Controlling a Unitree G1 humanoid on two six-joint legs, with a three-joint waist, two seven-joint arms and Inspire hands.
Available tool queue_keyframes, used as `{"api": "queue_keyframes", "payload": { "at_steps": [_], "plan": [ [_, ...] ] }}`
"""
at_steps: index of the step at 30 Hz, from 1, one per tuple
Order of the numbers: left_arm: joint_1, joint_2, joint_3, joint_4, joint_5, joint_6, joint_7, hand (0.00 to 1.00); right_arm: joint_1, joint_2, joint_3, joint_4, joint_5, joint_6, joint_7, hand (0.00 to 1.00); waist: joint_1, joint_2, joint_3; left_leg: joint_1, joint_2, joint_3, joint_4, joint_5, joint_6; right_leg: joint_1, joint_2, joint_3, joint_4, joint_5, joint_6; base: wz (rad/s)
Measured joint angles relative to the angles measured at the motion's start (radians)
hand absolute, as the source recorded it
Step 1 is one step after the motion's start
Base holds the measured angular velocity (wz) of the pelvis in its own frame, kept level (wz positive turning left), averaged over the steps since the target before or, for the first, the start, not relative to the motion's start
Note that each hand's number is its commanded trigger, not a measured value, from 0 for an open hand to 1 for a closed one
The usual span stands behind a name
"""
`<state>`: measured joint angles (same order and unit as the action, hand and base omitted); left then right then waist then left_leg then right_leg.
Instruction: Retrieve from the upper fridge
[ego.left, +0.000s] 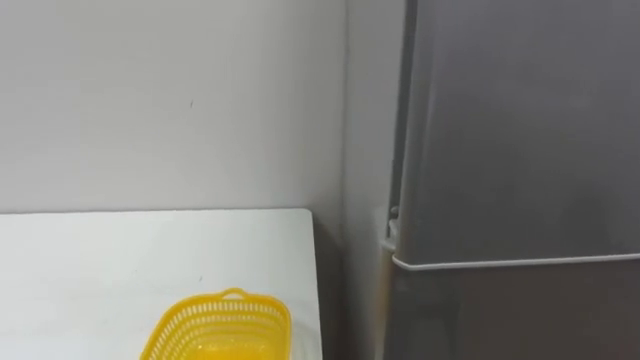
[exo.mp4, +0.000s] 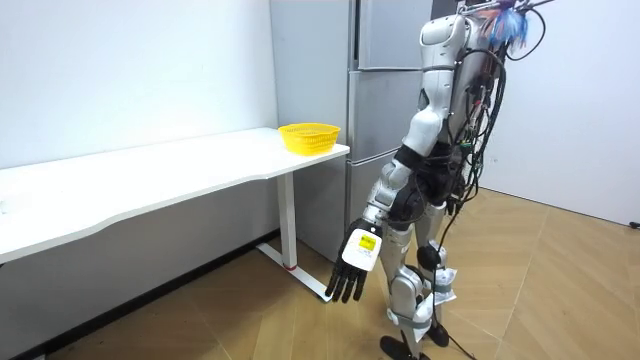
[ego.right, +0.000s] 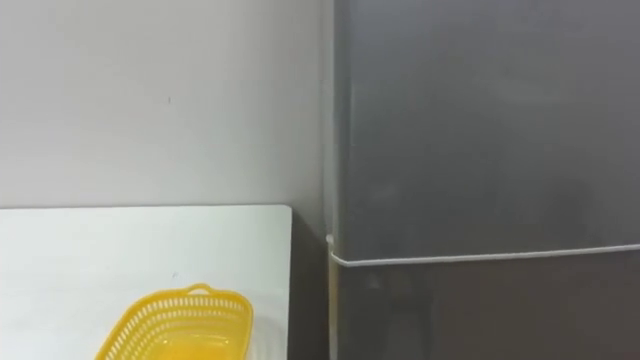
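Beside grey fridge (ego.left: 520, 130), white table (ego.left: 100, 260) bearing yellow basket (ego.left: 182, 324), left robot hand (exo.mp4: 357, 262) hanging uncurled.

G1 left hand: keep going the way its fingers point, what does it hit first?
The wooden floor: the left hand hangs open, fingers pointing down, nothing visible between them and the boards.

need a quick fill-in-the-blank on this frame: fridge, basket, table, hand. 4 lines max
1. The upper door of the fridge is ___.
2. The basket is ___ in colour.
3. The basket sits on the white table, at the end nearest the ___.
4. The left hand hangs low beside the robot's leg, fingers straight, and holds ___.

Missing words: shut; yellow; fridge; nothing.
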<state>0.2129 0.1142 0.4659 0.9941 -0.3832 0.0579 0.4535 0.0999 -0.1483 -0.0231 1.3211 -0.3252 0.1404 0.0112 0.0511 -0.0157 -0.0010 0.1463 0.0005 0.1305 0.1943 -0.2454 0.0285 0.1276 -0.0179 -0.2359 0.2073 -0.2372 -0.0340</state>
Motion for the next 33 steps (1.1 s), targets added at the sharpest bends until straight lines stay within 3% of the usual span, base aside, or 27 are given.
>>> {"api": "queue_keyframes", "payload": {
  "at_steps": [1, 5, 8, 9, 11, 13, 16, 19, 23, 28, 33],
  "plan": [
    [0.006, -0.005, 0.006, -0.028, -0.016, -0.001, 0.022, 0.00, 0.002, 0.000, 0.000, -0.002, 0.002, 0.000, -0.005, 0.00, 0.005, 0.000, -0.0002, 0.000, 0.000, 0.000, -0.001, 0.000, 0.000, -0.001, 0.000, 0.001, 0.000, 0.000, 0.000, 0.00],
    [0.016, -0.011, 0.009, -0.148, -0.138, -0.065, 0.170, 0.00, -0.001, -0.009, -0.002, -0.004, 0.003, -0.014, -0.020, 0.00, 0.037, 0.000, -0.0062, 0.002, 0.000, -0.002, -0.006, 0.000, 0.000, -0.005, 0.001, 0.003, 0.004, 0.000, 0.000, 0.00],
    [0.020, -0.014, 0.029, -0.269, -0.174, -0.088, 0.273, 0.00, 0.002, -0.009, -0.019, -0.031, -0.004, -0.020, -0.020, 0.00, 0.036, 0.000, -0.0099, -0.003, -0.003, -0.020, 0.001, 0.000, 0.000, -0.001, -0.001, -0.011, 0.002, 0.000, 0.000, 0.12],
    [0.020, -0.014, 0.031, -0.304, -0.172, -0.095, 0.296, 0.00, 0.004, -0.009, -0.025, -0.039, -0.005, -0.021, -0.020, 0.00, 0.035, -0.002, -0.0098, -0.005, -0.003, -0.025, 0.004, 0.000, 0.000, -0.002, 0.000, -0.011, 0.001, 0.000, 0.000, 0.18],
    [0.020, -0.011, 0.031, -0.418, -0.172, -0.154, 0.380, 0.00, 0.004, -0.016, -0.037, -0.061, 0.000, -0.034, -0.024, 0.00, 0.039, 0.002, -0.0108, -0.011, -0.003, -0.028, 0.005, 0.000, 0.000, -0.007, 0.002, -0.009, 0.000, 0.004, 0.000, 0.04],
    [0.017, -0.006, 0.035, -0.459, -0.149, -0.193, 0.428, 0.00, 0.010, -0.018, -0.041, -0.082, -0.002, -0.050, -0.024, 0.00, 0.042, 0.011, -0.0149, -0.012, -0.003, -0.028, 0.005, 0.000, 0.000, -0.007, 0.002, -0.008, 0.000, 0.005, 0.000, -0.04],
    [0.018, -0.004, 0.039, -0.579, -0.115, -0.199, 0.510, 0.00, 0.027, -0.017, -0.041, -0.105, 0.003, -0.059, -0.024, 0.00, 0.038, 0.020, -0.0183, -0.013, -0.005, -0.031, 0.003, 0.000, 0.000, -0.010, 0.002, -0.008, -0.002, 0.005, 0.001, 0.01],
    [0.015, 0.024, 0.045, -0.707, -0.025, -0.219, 0.560, 0.00, 0.042, -0.018, -0.042, -0.114, 0.007, -0.060, -0.023, 0.00, 0.039, 0.022, -0.0177, -0.014, -0.008, -0.051, 0.002, 0.000, 0.001, -0.009, 0.001, -0.015, -0.003, 0.005, 0.001, 0.05],
    [-0.014, 0.070, 0.056, -0.906, 0.033, -0.231, 0.567, 0.00, 0.042, -0.020, -0.042, -0.112, 0.003, -0.076, -0.022, 0.00, 0.036, 0.027, -0.0151, -0.014, -0.013, -0.055, 0.002, 0.000, 0.001, -0.007, 0.001, -0.014, -0.006, 0.005, 0.001, 0.00],
    [-0.014, 0.071, 0.061, -1.172, 0.041, -0.234, 0.503, 0.00, 0.053, -0.019, -0.043, -0.110, 0.006, -0.083, -0.006, 0.00, 0.030, 0.031, -0.0084, -0.015, -0.012, -0.056, 0.003, 0.000, 0.001, -0.008, 0.001, -0.010, -0.009, 0.006, 0.002, 0.00],
    [-0.054, 0.077, 0.058, -1.437, 0.055, -0.233, 0.363, 0.00, 0.057, -0.018, -0.055, -0.101, -0.002, -0.085, 0.036, 0.00, 0.005, 0.025, -0.0015, -0.031, -0.010, -0.056, 0.006, 0.000, 0.001, -0.017, 0.000, -0.012, -0.010, 0.005, 0.002, 0.00]
  ]
}}
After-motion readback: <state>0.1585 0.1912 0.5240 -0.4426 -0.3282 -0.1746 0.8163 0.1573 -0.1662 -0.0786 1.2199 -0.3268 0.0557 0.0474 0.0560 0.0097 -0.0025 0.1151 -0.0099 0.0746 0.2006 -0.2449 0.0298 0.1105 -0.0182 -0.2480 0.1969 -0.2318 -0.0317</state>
